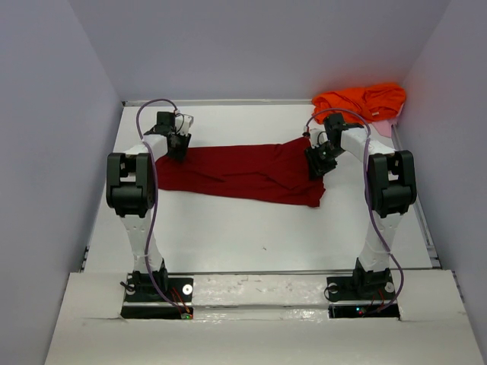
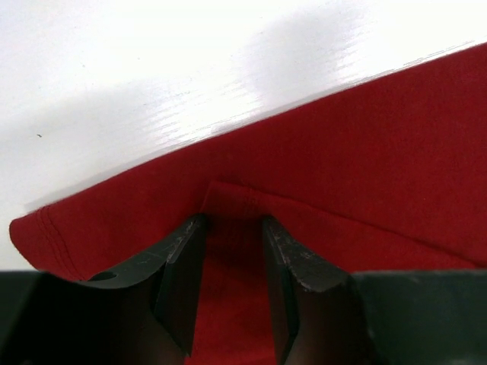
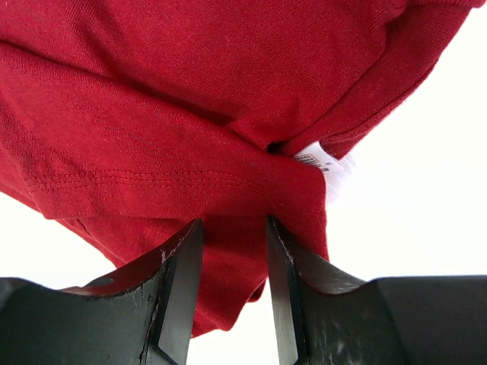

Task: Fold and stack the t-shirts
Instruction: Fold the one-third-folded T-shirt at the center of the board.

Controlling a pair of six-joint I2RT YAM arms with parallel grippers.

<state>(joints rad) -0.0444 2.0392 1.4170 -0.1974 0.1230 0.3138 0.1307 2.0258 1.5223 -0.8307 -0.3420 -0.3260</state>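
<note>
The dark crimson t-shirt (image 1: pixel 243 173) lies stretched in a long folded band across the middle of the table. My left gripper (image 1: pixel 179 148) stands over its left end, open. In the left wrist view the fingertips (image 2: pixel 233 220) straddle a small ridge of the red cloth (image 2: pixel 365 152) without pinching it. Over the shirt's right end my right gripper (image 1: pixel 316 163) is open too. Its jaws (image 3: pixel 232 222) stand apart above the bunched red hem (image 3: pixel 152 114), with a white label (image 3: pixel 323 161) beside them. The orange t-shirt (image 1: pixel 361 101) sits crumpled at the back right corner.
The white table (image 1: pixel 251 236) is enclosed by grey walls on the left, back and right. A raised rim runs along its back edge (image 1: pixel 228 102). Both arm bases are bolted at the near edge (image 1: pixel 259 293).
</note>
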